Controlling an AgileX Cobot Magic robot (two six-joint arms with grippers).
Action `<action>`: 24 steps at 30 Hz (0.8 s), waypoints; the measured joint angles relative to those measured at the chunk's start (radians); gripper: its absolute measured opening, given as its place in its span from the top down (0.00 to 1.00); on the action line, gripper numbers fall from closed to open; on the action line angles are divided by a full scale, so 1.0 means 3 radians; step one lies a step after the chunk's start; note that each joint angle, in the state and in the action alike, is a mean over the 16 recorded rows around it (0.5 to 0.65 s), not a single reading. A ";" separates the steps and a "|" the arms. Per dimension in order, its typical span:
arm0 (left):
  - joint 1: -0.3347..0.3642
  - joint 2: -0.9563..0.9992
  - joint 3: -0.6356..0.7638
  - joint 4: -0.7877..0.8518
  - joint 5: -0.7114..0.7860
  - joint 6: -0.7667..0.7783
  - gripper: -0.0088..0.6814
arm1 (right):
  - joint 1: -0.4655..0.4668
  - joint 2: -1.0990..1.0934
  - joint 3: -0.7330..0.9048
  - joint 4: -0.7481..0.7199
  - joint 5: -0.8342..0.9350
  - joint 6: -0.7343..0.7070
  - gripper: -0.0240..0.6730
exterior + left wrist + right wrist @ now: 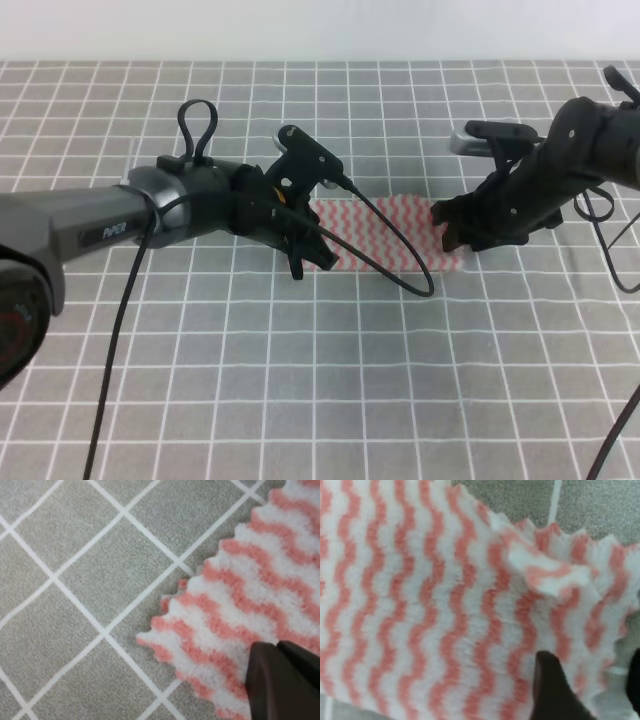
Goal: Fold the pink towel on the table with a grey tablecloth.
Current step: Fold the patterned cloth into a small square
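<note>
The pink towel lies as a flat strip of pink-and-white zigzag on the table with a grey tablecloth, between the two arms. My left gripper points down at the towel's left end. In the left wrist view its dark fingers sit pressed together over the towel's scalloped corner; whether they pinch any cloth is hidden. My right gripper is at the right end, open. Its fingertips stand apart over the towel, near a small raised curl at the edge.
The gridded grey cloth stretches bare all around the towel. A black cable from the left arm loops across the towel's front edge. Another cable hangs down at the left.
</note>
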 joint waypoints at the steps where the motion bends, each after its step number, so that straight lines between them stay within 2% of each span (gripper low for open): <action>1: 0.0000 -0.0001 0.0001 0.0000 0.0002 0.0001 0.99 | 0.0001 -0.0004 -0.0012 -0.0001 0.0010 -0.0001 0.53; 20: -0.0001 -0.0012 0.0009 -0.0004 0.0020 0.0005 0.99 | 0.0012 0.0068 -0.0217 -0.0135 0.0271 -0.0001 0.55; 24: -0.0001 -0.0013 0.0010 -0.0004 0.0022 0.0005 0.99 | 0.0011 0.0094 -0.0223 -0.0122 0.0272 -0.0001 0.61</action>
